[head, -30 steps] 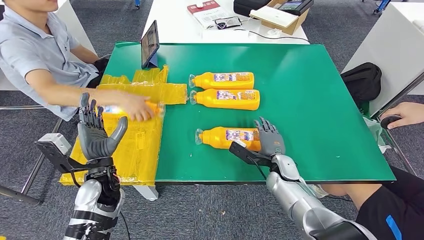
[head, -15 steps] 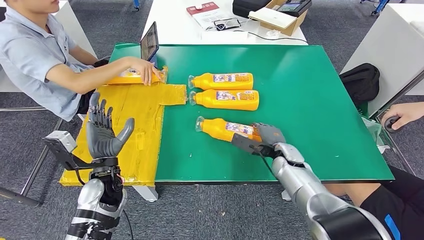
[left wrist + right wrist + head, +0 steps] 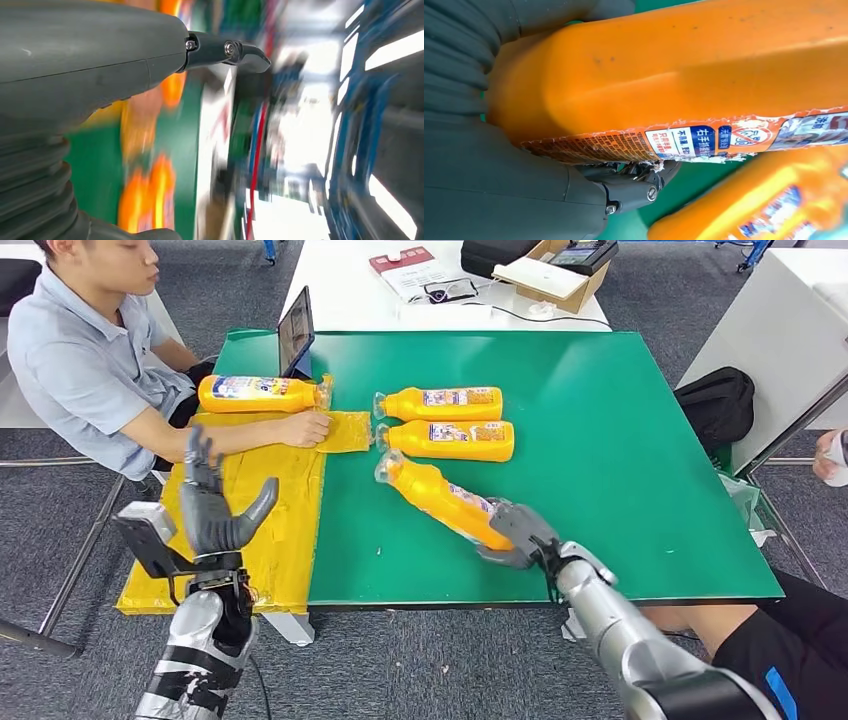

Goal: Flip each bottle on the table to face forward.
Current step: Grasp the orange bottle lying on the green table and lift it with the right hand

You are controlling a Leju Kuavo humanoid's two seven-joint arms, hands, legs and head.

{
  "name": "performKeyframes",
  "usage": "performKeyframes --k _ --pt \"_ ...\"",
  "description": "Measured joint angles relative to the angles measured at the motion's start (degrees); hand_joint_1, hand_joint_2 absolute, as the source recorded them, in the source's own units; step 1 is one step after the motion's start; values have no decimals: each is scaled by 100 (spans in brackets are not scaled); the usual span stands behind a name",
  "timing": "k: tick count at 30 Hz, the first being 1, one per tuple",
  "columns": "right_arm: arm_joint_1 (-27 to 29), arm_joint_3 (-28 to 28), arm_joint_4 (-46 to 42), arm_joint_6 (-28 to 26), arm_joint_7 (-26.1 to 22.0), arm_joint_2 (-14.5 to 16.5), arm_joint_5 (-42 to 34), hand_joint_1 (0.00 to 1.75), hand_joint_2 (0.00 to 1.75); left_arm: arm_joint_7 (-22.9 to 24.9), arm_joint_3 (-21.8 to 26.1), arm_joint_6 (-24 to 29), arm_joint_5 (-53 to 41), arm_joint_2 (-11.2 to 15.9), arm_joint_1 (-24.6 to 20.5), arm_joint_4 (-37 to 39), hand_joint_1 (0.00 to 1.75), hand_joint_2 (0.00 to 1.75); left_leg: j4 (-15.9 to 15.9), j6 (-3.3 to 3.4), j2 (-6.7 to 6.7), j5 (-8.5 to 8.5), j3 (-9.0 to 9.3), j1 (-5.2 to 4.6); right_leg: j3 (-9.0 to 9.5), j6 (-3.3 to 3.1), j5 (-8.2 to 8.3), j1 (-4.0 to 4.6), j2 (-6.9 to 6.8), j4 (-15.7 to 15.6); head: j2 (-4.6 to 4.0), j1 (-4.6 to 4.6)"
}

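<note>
Three orange bottles are on or above the green table (image 3: 620, 450). My right hand (image 3: 515, 533) grips the base of the nearest bottle (image 3: 440, 498), which points diagonally with its clear-capped neck raised toward the far left. In the right wrist view that bottle (image 3: 684, 75) is close up, its torn label edge against my fingers (image 3: 634, 187). Two more bottles (image 3: 440, 402) (image 3: 447, 439) lie side by side farther back, labels up. A fourth bottle (image 3: 258, 393) rests on the yellow mat beside a person's hand (image 3: 305, 427). My left hand (image 3: 212, 505) is raised off the table's left side, fingers spread, holding nothing.
A person sits at the far left with a forearm on the yellow mat (image 3: 270, 510). A tablet (image 3: 297, 332) stands at the table's back left corner. A black bag (image 3: 718, 405) hangs beyond the right edge. A second person's leg is at lower right.
My right hand closed on the near bottle's base and swung it from lying crosswise to a diagonal, neck lifted. The person moved a bottle to the mat's far end. My left hand drifted slightly right.
</note>
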Motion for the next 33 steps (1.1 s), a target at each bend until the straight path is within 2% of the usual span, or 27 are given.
performKeyframes --k 2,6,10,14,20,27,33 --pt "284 -129 -409 -371 -26 164 -446 175 175 -4 -9 206 -196 -60 62 62 0 175 0 0 -7 1 -12 0 -10 1 -3 0 -3 1 0 -1" --pt "823 -220 -1450 -936 135 431 -1050 175 175 84 -33 -54 188 -240 310 268 0 175 1 1 -14 4 -57 0 -52 1 -4 0 -6 4 0 -2" --pt "1243 -275 -2250 -1489 4 601 -1402 175 175 140 -96 -531 573 -359 535 332 0 175 1 3 -30 4 -77 -2 -63 1 -6 -3 -17 3 0 2" --pt "1589 -195 -2813 -1816 5 716 -1252 175 175 210 -418 -1057 582 -403 787 333 0 175 1 6 -30 -1 -89 -5 -74 2 -7 -4 -16 -1 0 2" --pt "1783 320 -2977 -1964 -58 834 -809 175 175 98 -917 -1683 700 -410 964 284 0 175 0 5 -30 -1 -94 -3 -82 2 -7 -2 -16 -1 0 0" --pt "1814 840 -2928 -2009 -68 933 -549 175 175 177 -1035 -1812 863 -425 949 233 0 175 -1 4 -29 2 -93 -1 -81 2 -7 -2 -17 1 0 1" --pt "1764 1275 -2506 -2328 -41 1136 -433 175 175 363 -1033 -1626 1013 -504 812 339 0 175 0 4 -29 2 -95 -1 -81 2 -7 -2 -18 1 0 1"
